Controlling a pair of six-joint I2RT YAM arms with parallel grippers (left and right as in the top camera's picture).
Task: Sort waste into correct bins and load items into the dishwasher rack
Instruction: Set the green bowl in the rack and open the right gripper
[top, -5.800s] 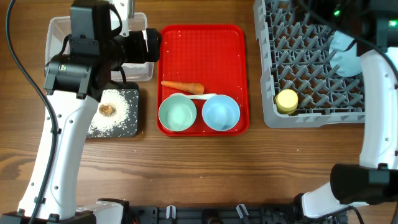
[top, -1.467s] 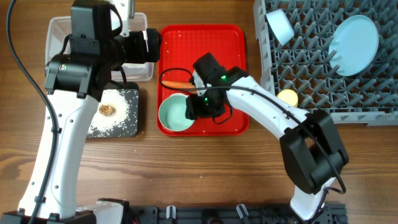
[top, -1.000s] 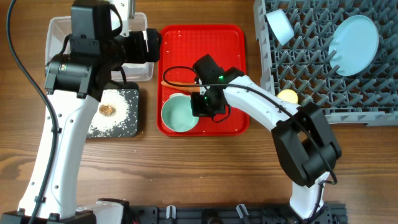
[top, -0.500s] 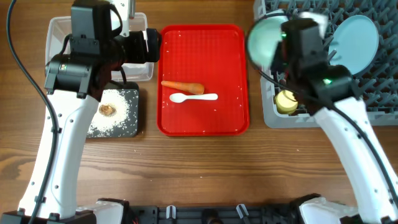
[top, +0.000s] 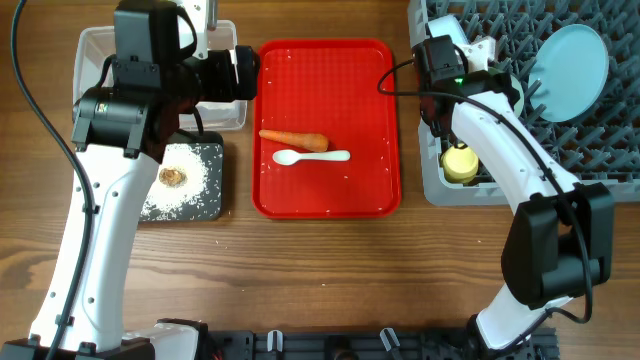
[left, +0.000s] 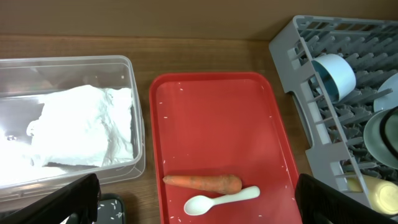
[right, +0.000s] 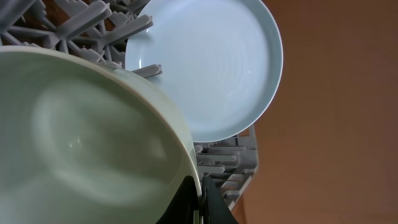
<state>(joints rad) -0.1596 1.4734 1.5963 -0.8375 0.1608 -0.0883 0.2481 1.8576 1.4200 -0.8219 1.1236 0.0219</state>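
Clamping the pale-green round bowl (right: 81, 137) by its rim, the right tool (right: 200, 200) holds it at the grey pegged plastic rack (right: 93, 22); the left tool (left: 199, 208) stands wide apart.

Carrot (top: 293, 140) behind spoon (top: 310, 156) on tray (top: 330, 80) — cup (top: 461, 163) apparently inside rack (top: 520, 188), right.

there is one red tray (top: 325, 90), and on it one carrot (top: 293, 140) and one white spoon (top: 310, 156). two bins stand to its side: one clear tub (left: 68, 60) with one crumpled napkin (left: 81, 134), and one black tray (top: 213, 152) with one brown lump (top: 172, 176) and rice grains (top: 190, 185) too many to count. one rack (top: 500, 186) has with it one plate (top: 570, 58), one yellow cup (top: 460, 163) and two bowls, a pale-green bowl (right: 74, 137) and a light-blue bowl (left: 333, 74).
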